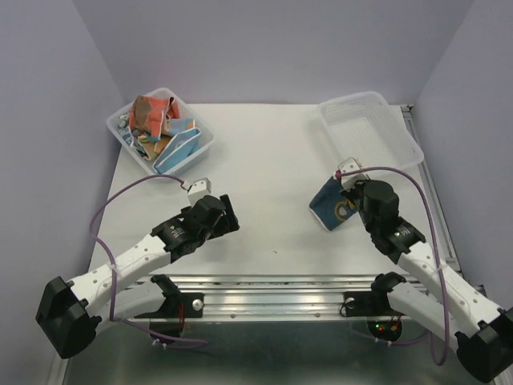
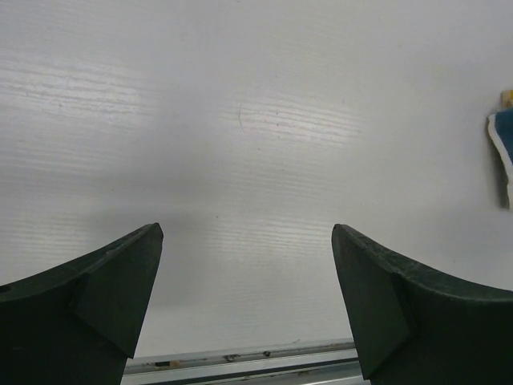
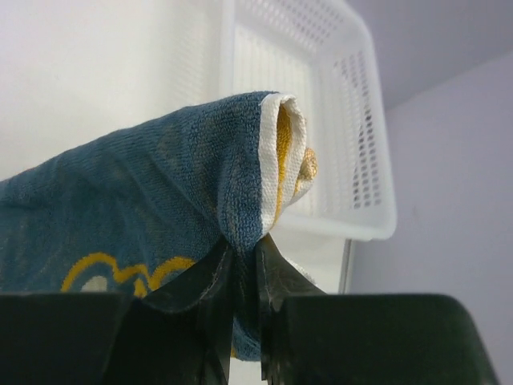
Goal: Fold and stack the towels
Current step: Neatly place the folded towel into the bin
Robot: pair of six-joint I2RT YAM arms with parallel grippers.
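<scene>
My right gripper (image 1: 350, 186) is shut on a dark blue towel (image 1: 332, 207) with a yellow pattern and a white edge, holding it just in front of the empty basket. In the right wrist view the towel (image 3: 152, 184) is pinched between my fingertips (image 3: 244, 255) and bunches up above them. Several more towels (image 1: 160, 124), orange, red-orange and blue, lie crumpled in a clear basket (image 1: 128, 143) at the back left. My left gripper (image 1: 228, 215) is open and empty, low over the bare table; its wrist view (image 2: 247, 233) shows the blue towel's edge (image 2: 503, 148) at far right.
An empty clear mesh basket (image 1: 403, 136) stands at the back right, seen behind the towel in the right wrist view (image 3: 357, 120). The metal rail (image 1: 272, 285) runs along the table's near edge. Purple walls close in the table.
</scene>
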